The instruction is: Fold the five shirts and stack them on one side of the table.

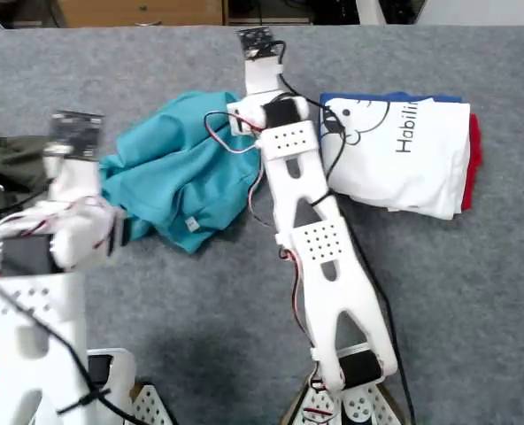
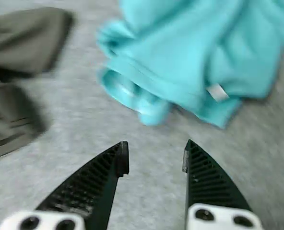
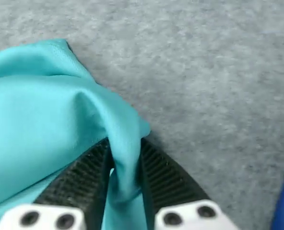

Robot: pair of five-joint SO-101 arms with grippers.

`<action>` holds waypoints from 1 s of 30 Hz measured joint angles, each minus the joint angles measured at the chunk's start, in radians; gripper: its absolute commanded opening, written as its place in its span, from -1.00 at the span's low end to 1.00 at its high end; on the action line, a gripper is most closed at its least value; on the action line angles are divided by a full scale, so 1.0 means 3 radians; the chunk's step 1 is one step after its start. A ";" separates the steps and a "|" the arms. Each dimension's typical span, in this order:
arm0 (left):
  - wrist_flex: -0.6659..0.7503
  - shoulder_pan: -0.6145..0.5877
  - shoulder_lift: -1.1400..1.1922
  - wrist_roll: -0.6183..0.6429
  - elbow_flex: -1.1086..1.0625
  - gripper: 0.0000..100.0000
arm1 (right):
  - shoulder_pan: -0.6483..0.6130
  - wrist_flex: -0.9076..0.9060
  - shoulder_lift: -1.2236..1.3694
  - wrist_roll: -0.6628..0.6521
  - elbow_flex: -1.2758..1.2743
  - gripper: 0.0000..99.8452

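We're looking down on a grey felt-like surface (image 1: 474,292) that covers the whole table, with a strip of wooden furniture (image 1: 138,11) showing beyond its far edge. Toward the far right of the surface there's a folded stack: a white shirt (image 1: 404,159) on top, a blue shirt (image 1: 395,96) peeking out along its far side, and a red shirt (image 1: 475,155) showing on the side nearest the right edge. Over at the left edge lies a dark olive shirt (image 1: 10,164), rumpled. And in the middle, a little left of centre, the teal shirt (image 1: 178,168) sits in a crumpled heap. Now the jaws: the right gripper (image 3: 125,143) is clamped on a raised fold at the heap's far right corner, cloth squeezed tight between the jaws. The left gripper (image 2: 155,155) hangs over bare grey surface with its jaws spread and nothing between them. The teal heap lies just ahead of its tips, apart from them, and the dark olive shirt is off to one side.
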State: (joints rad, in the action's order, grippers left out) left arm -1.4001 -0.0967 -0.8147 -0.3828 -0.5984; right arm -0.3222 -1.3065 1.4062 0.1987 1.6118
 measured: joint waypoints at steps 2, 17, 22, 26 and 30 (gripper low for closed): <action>0.0133 0.0199 0.0220 0.0061 -0.0077 -0.61 | 0.0031 0.0000 0.0000 0.0005 0.0000 -1.00; 0.0880 0.0783 0.1718 0.0348 0.0015 -0.62 | 0.0066 0.0225 0.0092 0.0000 0.0020 -1.00; 0.1284 0.0783 0.1938 0.0701 0.0036 -0.62 | 0.0066 0.0235 0.0092 0.0000 0.0020 -1.00; 0.1529 0.0783 0.2302 0.0834 0.0092 -0.62 | 0.0066 0.0235 0.0092 0.0000 0.0020 -1.00; 0.1586 0.0721 0.2639 0.0982 0.0297 -0.62 | 0.0066 0.0235 0.0092 0.0000 0.0020 -1.00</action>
State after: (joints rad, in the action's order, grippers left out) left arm -0.9244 0.1197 -0.0230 -0.0882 -0.5094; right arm -0.3023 -1.2359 1.4339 0.1987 1.6180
